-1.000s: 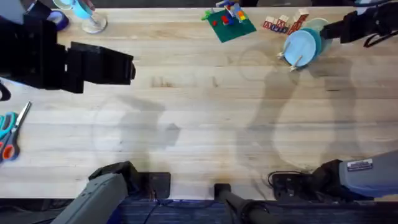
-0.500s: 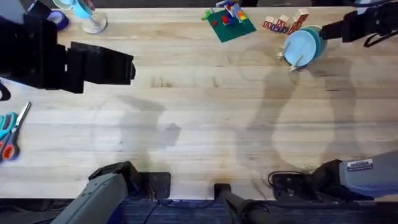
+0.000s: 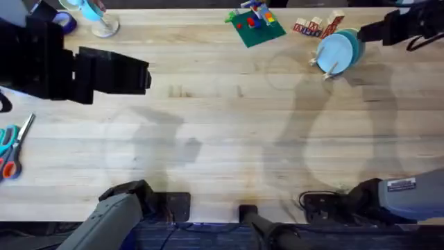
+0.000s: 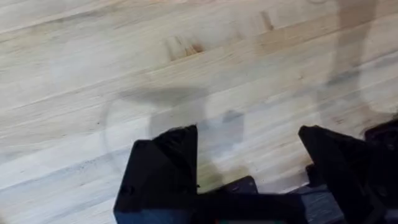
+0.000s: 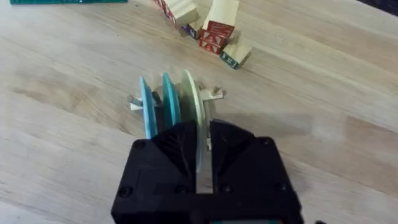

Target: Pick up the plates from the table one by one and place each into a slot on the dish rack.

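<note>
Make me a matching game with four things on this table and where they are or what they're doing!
Things:
1. pale yellow-cream plate
2. scissors
3. lettered wooden blocks
4. left gripper

Places or states:
A. open above bare table
B. lying at the table's left edge
C. upright in the dish rack, between the right gripper fingers
D. piled just beyond the rack

Pairs: 1-C, 2-B, 3-D, 4-A

The tabletop (image 3: 229,118) is pale planked wood, bare across its middle. Along the far edge stand a green baseplate with toy bricks (image 3: 254,22), a cluster of lettered wooden blocks (image 3: 318,26) and, just beside them near the far right corner, the dish rack (image 3: 331,55). A stemmed glass (image 3: 97,17) sits toward the far left corner, scissors (image 3: 12,147) at the left edge.
</note>
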Robot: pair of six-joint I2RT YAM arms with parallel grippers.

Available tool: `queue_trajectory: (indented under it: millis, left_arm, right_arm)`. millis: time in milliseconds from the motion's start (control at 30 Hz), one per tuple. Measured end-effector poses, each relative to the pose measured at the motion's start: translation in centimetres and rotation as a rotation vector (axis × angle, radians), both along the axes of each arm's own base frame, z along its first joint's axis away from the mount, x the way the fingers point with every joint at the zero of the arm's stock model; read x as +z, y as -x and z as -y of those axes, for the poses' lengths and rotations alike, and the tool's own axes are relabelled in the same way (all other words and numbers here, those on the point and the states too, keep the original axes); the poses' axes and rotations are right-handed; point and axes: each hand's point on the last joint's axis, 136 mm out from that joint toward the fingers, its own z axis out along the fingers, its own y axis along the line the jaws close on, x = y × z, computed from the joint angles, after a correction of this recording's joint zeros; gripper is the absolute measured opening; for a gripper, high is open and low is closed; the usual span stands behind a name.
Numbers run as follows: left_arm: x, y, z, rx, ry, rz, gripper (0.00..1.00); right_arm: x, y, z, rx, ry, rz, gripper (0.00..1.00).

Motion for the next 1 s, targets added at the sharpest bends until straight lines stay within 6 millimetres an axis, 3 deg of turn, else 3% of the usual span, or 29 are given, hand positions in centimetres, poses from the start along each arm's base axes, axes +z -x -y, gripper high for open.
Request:
queue_trajectory:
  millis: [133,367,533,600,700,767,1000]
  left_arm:
    - [0.0,0.0,0.0,0.000,0.000,0.000,0.993]
    - [0.0,0.0,0.0,0.000,0.000,0.000,0.993]
    - [0.0,0.0,0.0,0.000,0.000,0.000,0.994]
    - [0.0,0.0,0.0,0.000,0.000,0.000,0.994]
    - [0.0,0.0,0.0,0.000,0.000,0.000,0.993]
    - [0.0,0.0,0.0,0.000,0.000,0.000,0.993]
    - [0.0,0.0,0.0,0.000,0.000,0.000,0.993]
  right_arm:
    - [2.0,0.3,-0.1,0.000,0.016,0.043,0.145]
    - [8.0,1.5,-0.6,0.000,0.064,0.177,0.191]
    - [11.7,3.1,-1.2,-0.024,0.062,0.249,0.397]
    - [12.8,4.0,-1.5,-0.035,0.055,0.263,0.535]
    - [14.5,5.7,-2.2,-0.059,0.033,0.281,0.937]
    - [15.5,6.9,-2.6,-0.072,0.022,0.290,0.988]
    - [17.9,11.8,-4.5,-0.089,-0.004,0.302,0.995]
